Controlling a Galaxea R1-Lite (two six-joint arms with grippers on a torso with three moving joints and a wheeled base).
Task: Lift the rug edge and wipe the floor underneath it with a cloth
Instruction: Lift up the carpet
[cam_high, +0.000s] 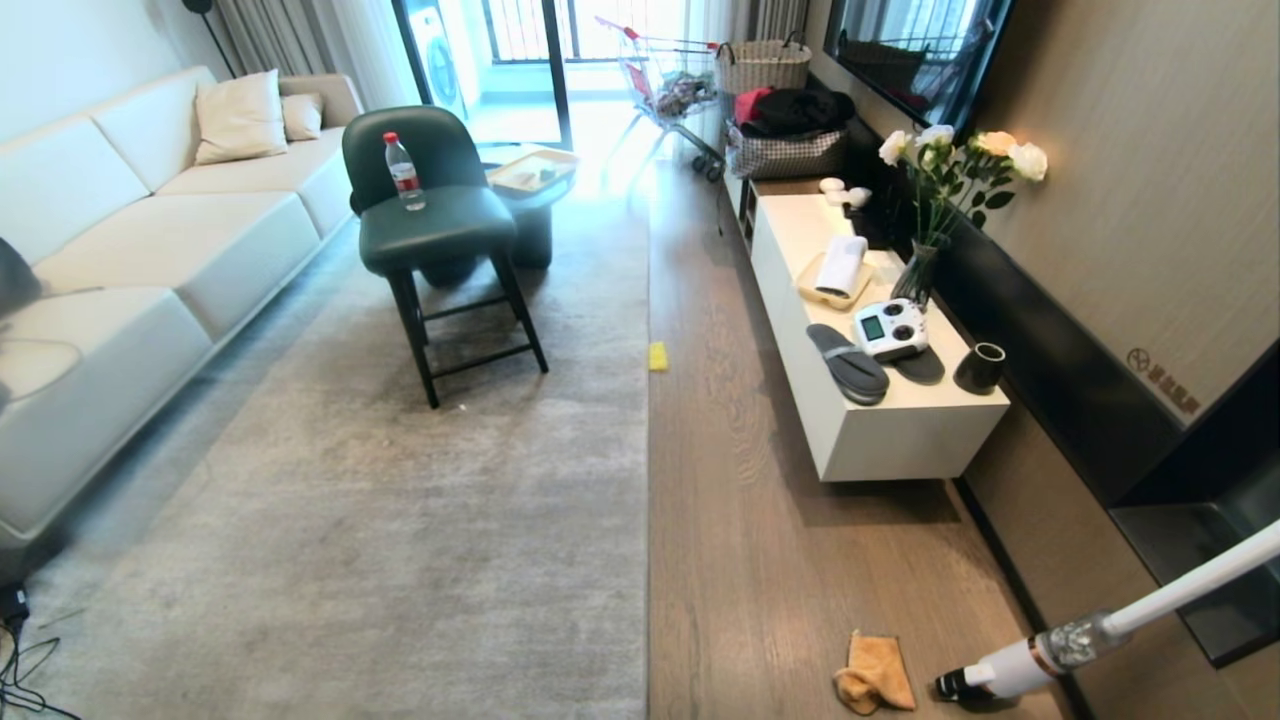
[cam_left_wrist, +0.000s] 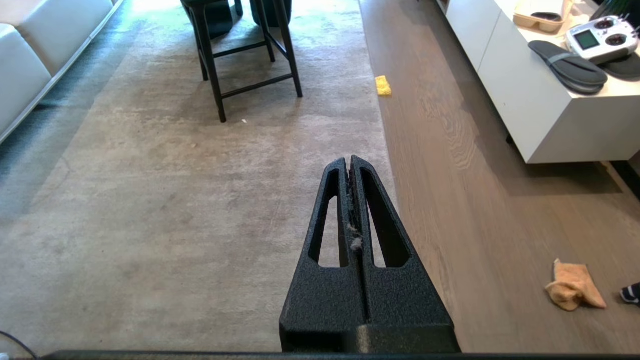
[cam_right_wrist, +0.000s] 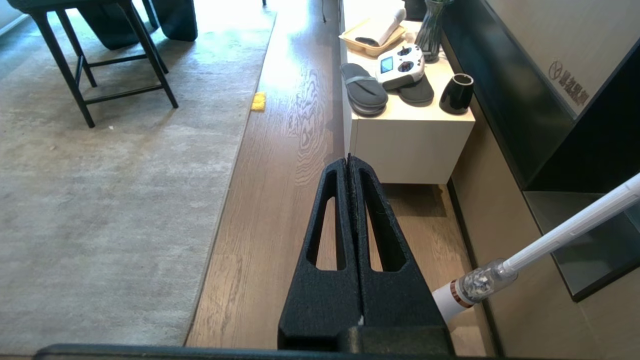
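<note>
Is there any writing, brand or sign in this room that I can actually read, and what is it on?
Nothing reads clearly.
Wall panel sign: round logo with orange characters, too blurred to read.
Water bottle: red label, too small to read.
Remote controller: screen, nothing readable.
</note>
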